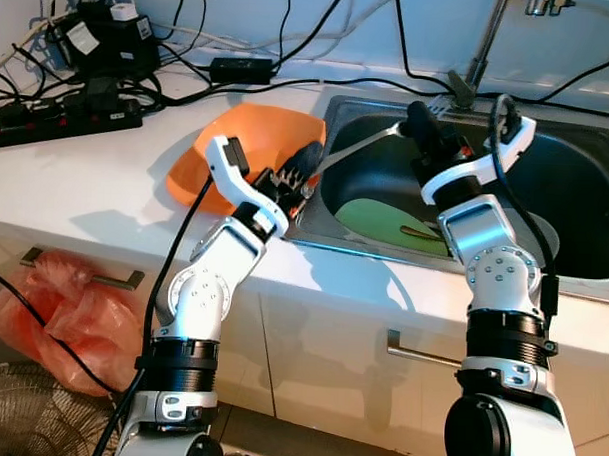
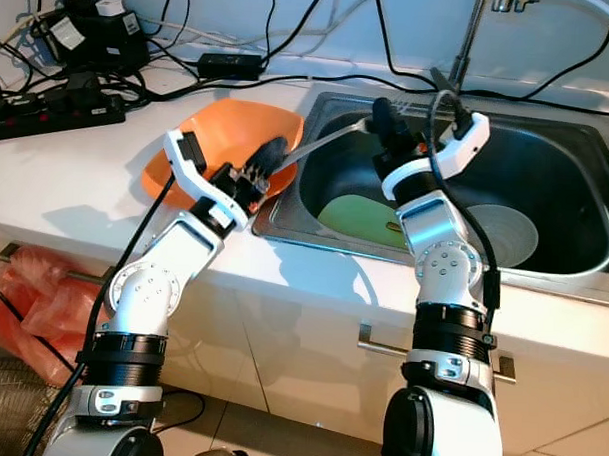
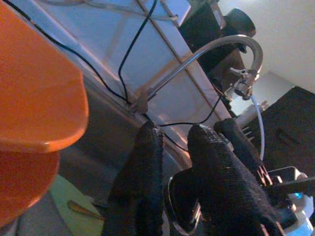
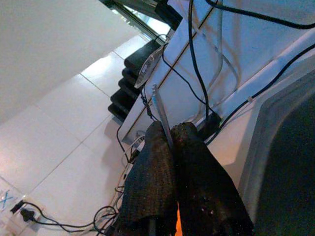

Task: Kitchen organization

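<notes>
A silver utensil (image 1: pixel 362 145) is clamped in the right gripper (image 1: pixel 416 120) over the sink (image 1: pixel 583 283); an orange bowl (image 1: pixel 250 136) is beside the left gripper (image 1: pixel 296 173). Likely next, the utensil must be lowered into the sink.

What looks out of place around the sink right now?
The orange bowl sits tilted on the counter, leaning over the sink rim, beside the left gripper. Cables and a power strip crowd the counter near the basin. The right gripper holds a metal utensil over the sink.
</notes>
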Controlling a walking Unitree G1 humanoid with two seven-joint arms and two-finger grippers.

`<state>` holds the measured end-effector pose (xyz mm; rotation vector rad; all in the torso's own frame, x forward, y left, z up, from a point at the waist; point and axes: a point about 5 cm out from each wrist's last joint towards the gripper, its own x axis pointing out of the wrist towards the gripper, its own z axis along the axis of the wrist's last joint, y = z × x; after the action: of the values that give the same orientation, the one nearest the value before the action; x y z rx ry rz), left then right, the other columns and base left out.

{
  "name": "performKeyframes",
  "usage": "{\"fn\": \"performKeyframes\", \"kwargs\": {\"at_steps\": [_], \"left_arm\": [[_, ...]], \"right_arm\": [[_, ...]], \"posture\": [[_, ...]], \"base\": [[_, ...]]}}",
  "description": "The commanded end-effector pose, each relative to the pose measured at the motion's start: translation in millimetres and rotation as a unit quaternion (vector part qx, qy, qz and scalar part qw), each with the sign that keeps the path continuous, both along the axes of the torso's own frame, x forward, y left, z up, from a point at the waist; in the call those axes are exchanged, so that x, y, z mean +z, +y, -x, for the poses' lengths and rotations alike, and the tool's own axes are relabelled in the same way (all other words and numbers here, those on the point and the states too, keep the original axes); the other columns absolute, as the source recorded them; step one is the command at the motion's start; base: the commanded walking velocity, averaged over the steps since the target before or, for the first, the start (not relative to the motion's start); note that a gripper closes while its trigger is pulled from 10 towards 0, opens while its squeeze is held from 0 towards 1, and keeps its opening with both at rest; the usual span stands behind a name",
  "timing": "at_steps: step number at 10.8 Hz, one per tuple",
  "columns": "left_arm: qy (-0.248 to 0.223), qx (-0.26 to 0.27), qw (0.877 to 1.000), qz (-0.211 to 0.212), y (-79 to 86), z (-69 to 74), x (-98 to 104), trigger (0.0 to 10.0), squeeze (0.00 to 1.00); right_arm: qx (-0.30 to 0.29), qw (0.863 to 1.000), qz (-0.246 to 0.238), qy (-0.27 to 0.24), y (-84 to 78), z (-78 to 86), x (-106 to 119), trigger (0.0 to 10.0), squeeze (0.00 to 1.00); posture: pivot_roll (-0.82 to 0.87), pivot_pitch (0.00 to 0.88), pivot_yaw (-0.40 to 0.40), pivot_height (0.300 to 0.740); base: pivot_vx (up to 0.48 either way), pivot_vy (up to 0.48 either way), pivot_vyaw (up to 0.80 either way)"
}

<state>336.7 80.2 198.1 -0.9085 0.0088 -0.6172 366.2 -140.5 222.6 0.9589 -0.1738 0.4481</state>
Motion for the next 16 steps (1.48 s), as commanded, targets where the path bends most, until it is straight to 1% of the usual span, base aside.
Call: {"fn": "performKeyframes", "kwargs": {"at_steps": [1, 2, 3, 5, 6, 7, 8, 9, 10, 11, 12, 13, 14, 15, 16], "left_arm": [[0.004, -0.004, 1.0, -0.012, -4.3, -2.2, 1, 10.0, 1.0], [0.005, -0.004, 1.0, -0.013, -4.5, -2.4, 1, 10.0, 1.0], [-0.002, -0.006, 1.0, -0.028, -5.9, -1.8, 1, 10.0, 1.0], [-0.026, -0.017, 0.997, -0.077, -6.8, 3.0, 1, 10.0, 1.0], [-0.046, -0.025, 0.991, -0.127, -7.1, 8.5, -1, 10.0, 1.0], [-0.056, -0.025, 0.988, -0.142, -7.0, 10.1, -1, 10.0, 1.0], [-0.081, -0.018, 0.979, -0.187, -5.9, 13.6, -2, 10.0, 1.0], [-0.092, -0.011, 0.972, -0.214, -3.8, 15.5, -3, 10.0, 1.0], [-0.102, -0.006, 0.966, -0.238, -1.9, 17.7, -4, 10.0, 1.0], [-0.111, 0.001, 0.957, -0.267, -0.3, 21.0, -8, 10.0, 1.0], [-0.117, 0.002, 0.95, -0.289, -1.3, 23.2, -11, 10.0, 1.0], [-0.121, -0.002, 0.944, -0.308, -3.7, 27.4, -17, 10.0, 1.0], [-0.119, -0.002, 0.939, -0.321, -5.5, 29.5, -22, 10.0, 1.0], [-0.115, -0.002, 0.94, -0.323, -6.7, 31.2, -25, 10.0, 0.49], [-0.114, -0.002, 0.937, -0.33, -7.7, 30.3, -28, 10.0, 0.0]], "right_arm": [[0.007, 1.0, -0.001, -0.008, 6.9, -1.8, 7, 0.0, 0.0], [0.003, 1.0, -0.002, -0.007, 6.2, -2.3, 7, 0.0, 0.0], [-0.011, 1.0, -0.004, -0.003, 3.8, -4.1, 7, 0.0, 0.0], [-0.054, 0.999, -0.003, 0.008, -8.7, -9.6, 6, 0.0, 0.0], [-0.083, 0.996, 0.004, 0.014, -19.8, -12.4, 4, 0.0, 0.0], [-0.09, 0.996, 0.006, 0.015, -22.2, -13.0, 3, 0.0, 0.0], [-0.117, 0.993, 0.023, 0.02, -33.4, -15.8, -1, 0.0, 0.0], [-0.139, 0.989, 0.036, 0.028, -42.3, -17.6, -5, 0.0, 0.0], [-0.16, 0.984, 0.071, 0.032, -49.1, -18.4, -10, 0.0, 0.0], [-0.188, 0.973, 0.123, 0.051, -58.8, -20.2, -18, 0.0, 0.0], [-0.2, 0.961, 0.18, 0.065, -61.7, -21.5, -27, 0.8, 0.0], [-0.21, 0.938, 0.263, 0.087, -63.9, -22.1, -40, 10.0, 0.0], [-0.209, 0.927, 0.296, 0.096, -63.4, -22.0, -49, 10.0, 0.0], [-0.204, 0.92, 0.317, 0.105, -61.4, -22.1, -56, 10.0, 0.0], [-0.199, 0.913, 0.341, 0.105, -58.7, -22.3, -60, 10.0, 0.0]], "posture": [[0.01, 0.026, 0.064, 0.74], [0.02, 0.027, 0.065, 0.74], [0.02, 0.027, 0.063, 0.74], [0.04, 0.034, 0.068, 0.74], [0.07, 0.041, 0.077, 0.74], [0.07, 0.043, 0.08, 0.74], [0.1, 0.05, 0.088, 0.74], [0.11, 0.055, 0.092, 0.74], [0.12, 0.061, 0.093, 0.74], [0.13, 0.066, 0.092, 0.74], [0.14, 0.072, 0.086, 0.74], [0.14, 0.079, 0.081, 0.74], [0.14, 0.082, 0.08, 0.74], [0.15, 0.089, 0.081, 0.74], [0.15, 0.092, 0.084, 0.74]], "base": [[0.0, 0.0, 0.0], [0.0, 0.0, 0.0], [0.0, 0.0, 0.0], [0.0, 0.0, 0.0], [0.0, 0.0, 0.0], [0.0, 0.0, 0.0], [0.0, 0.0, 0.0], [0.0, 0.0, 0.0], [0.0, 0.0, 0.0], [0.0, 0.0, 0.0], [0.0, 0.0, 0.0], [0.0, 0.0, 0.0], [0.0, 0.0, 0.0], [0.0, 0.0, 0.0], [0.0, 0.0, 0.0]]}}
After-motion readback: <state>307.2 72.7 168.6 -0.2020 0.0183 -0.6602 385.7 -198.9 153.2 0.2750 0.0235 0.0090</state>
